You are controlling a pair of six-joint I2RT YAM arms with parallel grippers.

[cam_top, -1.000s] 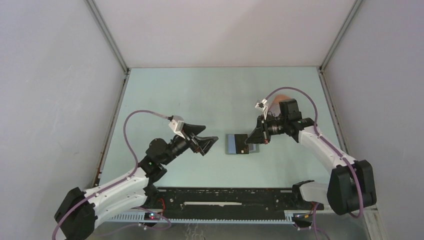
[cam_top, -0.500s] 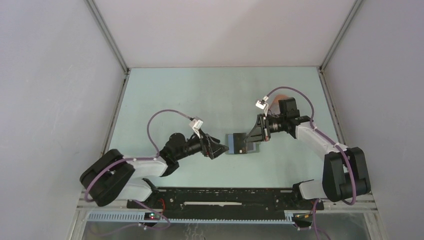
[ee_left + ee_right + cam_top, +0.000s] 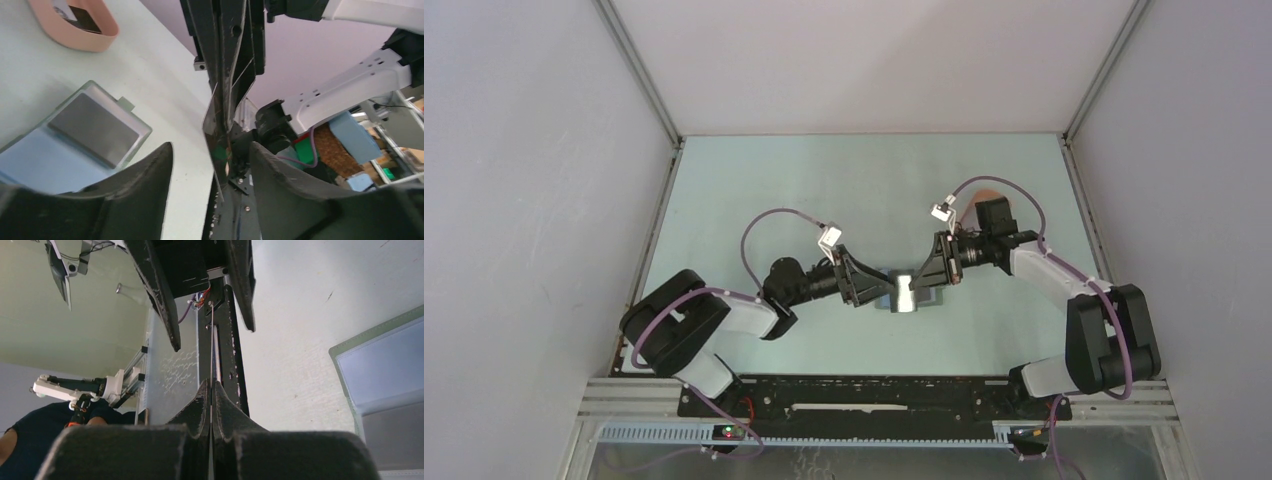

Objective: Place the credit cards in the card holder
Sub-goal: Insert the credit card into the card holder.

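- The left gripper (image 3: 869, 288) and right gripper (image 3: 929, 276) meet head-on over the middle of the table (image 3: 824, 180), blocking any straight path across there.
- The silvery card (image 3: 905, 293), pinched edge-on in the right gripper's closed fingers, stands between the left gripper's 2 spread fingers (image 3: 150, 170), with a narrow gap on each side.
- The card holder (image 3: 75, 135) lies open and flat beneath them. From above, both grippers cover much of it.
- The pink tray (image 3: 100, 42) sits beyond the holder, apart from it, with bare table between.
- The enclosure walls (image 3: 524, 200) close 3 sides, and the far half of the table is open.
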